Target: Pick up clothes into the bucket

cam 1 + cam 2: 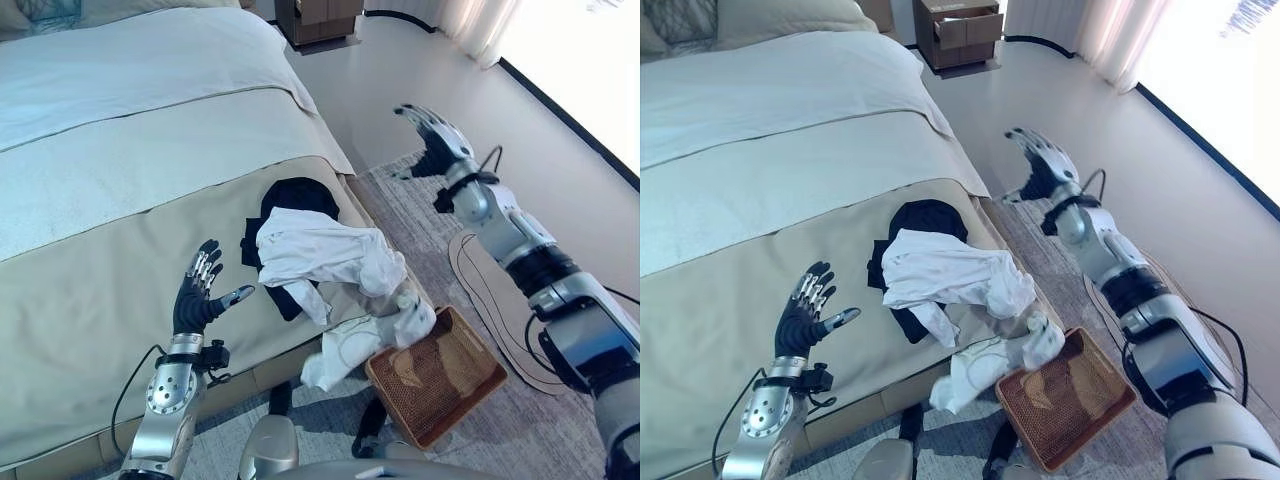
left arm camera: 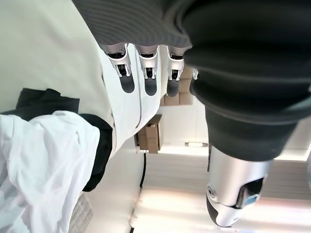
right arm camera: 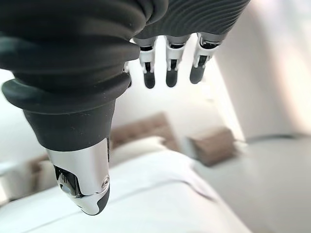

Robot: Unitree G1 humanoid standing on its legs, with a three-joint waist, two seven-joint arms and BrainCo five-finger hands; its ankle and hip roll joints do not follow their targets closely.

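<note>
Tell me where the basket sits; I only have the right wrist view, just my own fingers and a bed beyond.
Observer: The wicker basket is on the floor by the bed's corner, holding no clothes.
Operator: Give me the clothes' position.
Observer: A white garment lies over a black garment on the bed's edge, another white one hanging down to the basket's rim.
Operator: Report the left hand.
Observer: The left hand is raised above the bed beside the pile, fingers straight, holding nothing.
Operator: And my right hand from above.
Observer: The right hand is open over the floor, away from the clothes.
</note>
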